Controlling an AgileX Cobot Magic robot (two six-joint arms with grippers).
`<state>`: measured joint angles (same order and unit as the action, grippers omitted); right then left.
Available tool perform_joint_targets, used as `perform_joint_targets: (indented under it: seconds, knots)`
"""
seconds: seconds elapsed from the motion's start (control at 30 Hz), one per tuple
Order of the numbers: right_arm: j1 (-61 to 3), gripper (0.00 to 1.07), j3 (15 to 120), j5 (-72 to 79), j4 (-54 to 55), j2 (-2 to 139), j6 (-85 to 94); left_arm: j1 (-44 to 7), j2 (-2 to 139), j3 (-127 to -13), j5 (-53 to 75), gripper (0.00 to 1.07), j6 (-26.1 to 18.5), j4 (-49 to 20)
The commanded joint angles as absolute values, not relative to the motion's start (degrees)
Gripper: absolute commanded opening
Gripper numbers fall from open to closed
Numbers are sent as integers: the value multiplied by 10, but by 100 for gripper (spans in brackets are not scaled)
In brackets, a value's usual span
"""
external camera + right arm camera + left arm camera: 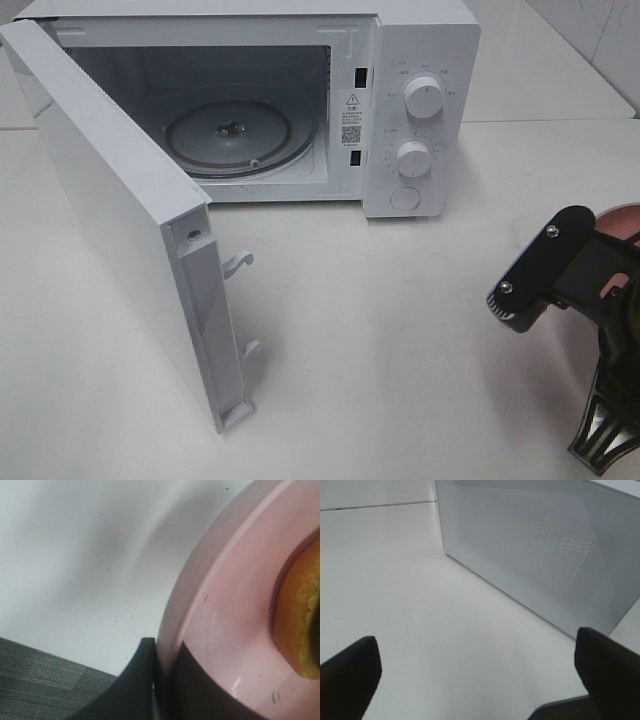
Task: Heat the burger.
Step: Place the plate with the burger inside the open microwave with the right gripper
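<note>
White, matte table carries everything, with pale wall tiles behind it. Nearest the camera, in front of and to the right of the white microwave oven, the black right arm bends over a round pink plate. In the right wrist view the right arm's fingers are closed on the rim of this plate, one below the rim and one on top. The burger sits on the plate. Only the edge of its golden-brown bun shows, and in the high view the arm hides it. The plate is well apart from the microwave.

The left arm's fingers stand wide apart and hold nothing. They hang above bare table near the outer face of the microwave's white door, which has a dotted mesh window.

That door is swung fully open towards the camera on the microwave's left side. Two white latch hooks stick out of its free edge. Farther back, a round glass turntable lies in the open chamber with nothing on it. On the microwave's right panel are two white round knobs, one above the other, and a round white button below them.
</note>
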<state>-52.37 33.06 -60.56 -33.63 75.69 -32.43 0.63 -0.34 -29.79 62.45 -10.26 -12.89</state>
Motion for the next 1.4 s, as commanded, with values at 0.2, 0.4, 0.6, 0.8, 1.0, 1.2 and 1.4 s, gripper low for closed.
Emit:
perform_joint_targets:
  seconds: [0.2,0.4,0.6,0.8,1.0,1.2,1.4]
  knots:
    - [-592,0,328,-623,-368,752,-288,3,-14,-296,616,98,-101,-132]
    - [-633,0,328,-598,-371,752,-254,3,-14,-296,616,98,-101,-132]
    - [-651,0,328,-571,-372,752,-214,3,-14,-296,616,98,-101,-132]
    - [-654,0,328,-561,-401,752,-176,3,-14,-296,616,98,-101,-132]
    - [-654,0,329,-552,-434,752,-116,3,-14,-296,616,98,-101,-132]
    - [-654,0,329,-535,-442,752,-54,3,-14,-296,616,98,-101,-132]
    - [-654,0,329,-534,-454,753,-39,3,-14,-296,616,98,-101,-132]
